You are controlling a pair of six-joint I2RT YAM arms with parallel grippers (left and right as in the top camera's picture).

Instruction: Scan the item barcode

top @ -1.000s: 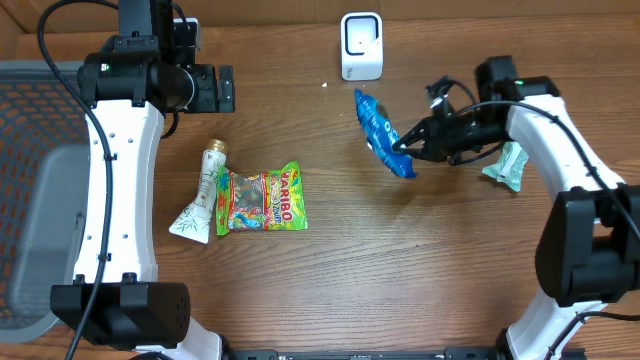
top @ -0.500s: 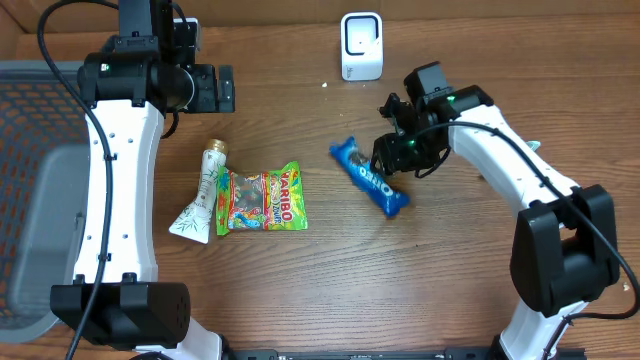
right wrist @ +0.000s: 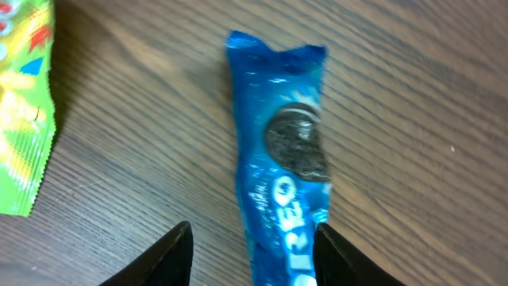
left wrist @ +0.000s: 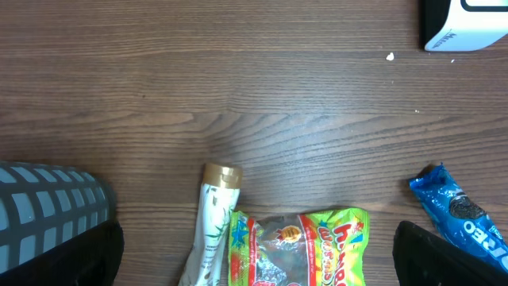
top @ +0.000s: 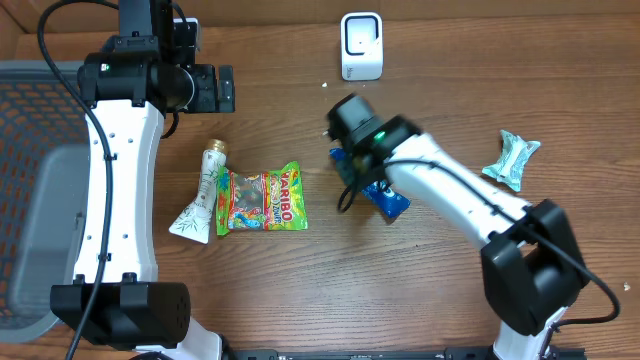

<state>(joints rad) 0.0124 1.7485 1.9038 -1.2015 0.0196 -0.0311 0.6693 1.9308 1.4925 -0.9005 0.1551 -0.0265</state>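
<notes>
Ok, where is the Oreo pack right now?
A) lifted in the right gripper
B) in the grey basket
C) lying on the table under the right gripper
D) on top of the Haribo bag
C: the Oreo pack lies flat on the table, and the right gripper hangs over it with its fingers spread to either side, not clamped.

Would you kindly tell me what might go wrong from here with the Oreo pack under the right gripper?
1. The Oreo pack lies flat, printed front up, with the right gripper open astride it. Closing on so thin a wrapper may pinch only film, or slip off.
2. No barcode shows on the upper face, so the pack may need turning toward the scanner before it reads.
</notes>
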